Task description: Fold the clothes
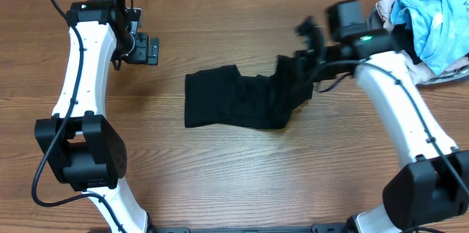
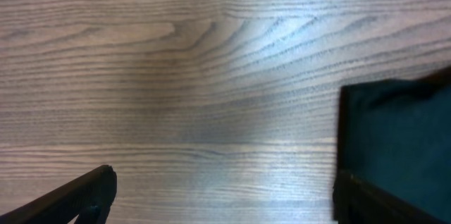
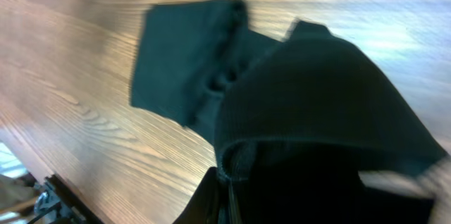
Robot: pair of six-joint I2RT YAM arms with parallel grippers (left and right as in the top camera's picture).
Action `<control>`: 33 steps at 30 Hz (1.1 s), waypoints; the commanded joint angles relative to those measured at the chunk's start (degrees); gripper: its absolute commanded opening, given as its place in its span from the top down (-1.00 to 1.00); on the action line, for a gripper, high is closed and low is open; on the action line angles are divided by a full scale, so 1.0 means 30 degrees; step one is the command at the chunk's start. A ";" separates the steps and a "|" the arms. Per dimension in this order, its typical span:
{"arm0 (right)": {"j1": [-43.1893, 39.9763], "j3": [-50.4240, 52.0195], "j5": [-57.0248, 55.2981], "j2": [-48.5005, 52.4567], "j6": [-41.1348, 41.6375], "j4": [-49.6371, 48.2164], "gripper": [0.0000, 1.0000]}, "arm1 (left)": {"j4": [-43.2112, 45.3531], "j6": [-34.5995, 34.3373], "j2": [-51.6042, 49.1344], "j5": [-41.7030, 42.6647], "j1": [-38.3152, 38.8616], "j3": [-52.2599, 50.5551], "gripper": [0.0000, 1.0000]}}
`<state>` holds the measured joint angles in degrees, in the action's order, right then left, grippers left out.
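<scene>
The black garment (image 1: 238, 100) lies in the middle of the table, partly folded, its left part flat and its right end lifted. My right gripper (image 1: 304, 61) is shut on that raised right end. In the right wrist view the shut fingers show at the bottom centre, with the black fabric (image 3: 310, 104) at their tips. No white logo shows. My left gripper (image 1: 146, 48) is open and empty, hovering over bare wood to the left of the garment. The left wrist view shows its two fingers wide apart (image 2: 222, 196) and the garment's edge (image 2: 394, 139) at the right.
A bundle of light-blue, grey and beige garments (image 1: 432, 20) sits at the table's far right corner, behind my right arm. Bare wood (image 1: 242, 182) lies in front of the black garment and between it and my left arm.
</scene>
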<state>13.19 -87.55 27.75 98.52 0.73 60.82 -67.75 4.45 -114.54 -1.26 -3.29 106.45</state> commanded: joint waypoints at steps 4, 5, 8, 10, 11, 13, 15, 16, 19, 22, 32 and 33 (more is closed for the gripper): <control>0.4830 -0.0554 -0.1938 0.1093 0.3330 -0.3519 0.92 | 0.0743 -0.0277 0.0153 0.0291 -0.0372 0.0313 -1.00; 0.5377 -0.0554 -0.1953 0.1457 0.3628 -0.4138 0.92 | 0.0823 -0.0306 0.0153 0.0291 -0.0415 0.0313 -1.00; 0.6564 -0.0554 -0.2084 0.2535 0.4320 -0.5617 0.92 | 0.0918 -0.0437 0.0153 0.0291 -0.0517 0.0313 -1.00; 0.7213 -0.0554 -0.2091 0.3337 0.4466 -0.6528 0.92 | 0.0962 -0.0444 0.0146 0.0291 -0.0539 0.0313 -0.99; 0.7512 -0.0554 -0.2091 0.3759 0.4699 -0.6965 0.92 | 0.0976 -0.0444 0.0146 0.0291 -0.0539 0.0313 -1.00; 0.7992 -0.0554 -0.2004 0.4488 0.4787 -0.7665 0.92 | 0.1027 -0.0444 0.0146 0.0291 -0.0539 0.0313 -1.00; 0.8488 -0.0554 -0.1865 0.5115 0.4787 -0.8444 0.92 | 0.1049 -0.0444 0.0146 0.0291 -0.0539 0.0313 -1.00; 0.8728 -0.0554 -0.1800 0.5348 0.4787 -0.8903 0.92 | 0.1056 -0.0444 0.0146 0.0291 -0.0539 0.0313 -1.00; 0.9209 -0.0554 -0.1807 0.5646 0.4794 -1.0120 0.92 | 0.1086 -0.0503 0.0146 0.0291 -0.0539 0.0313 -1.00; 0.9377 -0.0561 -0.1807 0.5646 0.5078 -1.1606 0.93 | 0.1100 -0.0503 0.0146 0.0291 -0.0539 0.0313 -1.00; 0.9508 -0.0561 -0.1690 0.6113 0.5712 -1.4367 0.92 | 0.1100 -0.0641 0.0146 0.0299 -0.0539 0.0313 -1.00; 0.9551 -0.0561 -0.1559 0.6251 0.5705 -1.4360 0.63 | 0.1100 -0.0641 0.0146 0.0299 -0.0539 0.0313 -1.00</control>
<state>41.34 -87.88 22.24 116.11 17.69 18.55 -64.66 3.33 -114.54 -1.08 -4.27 106.45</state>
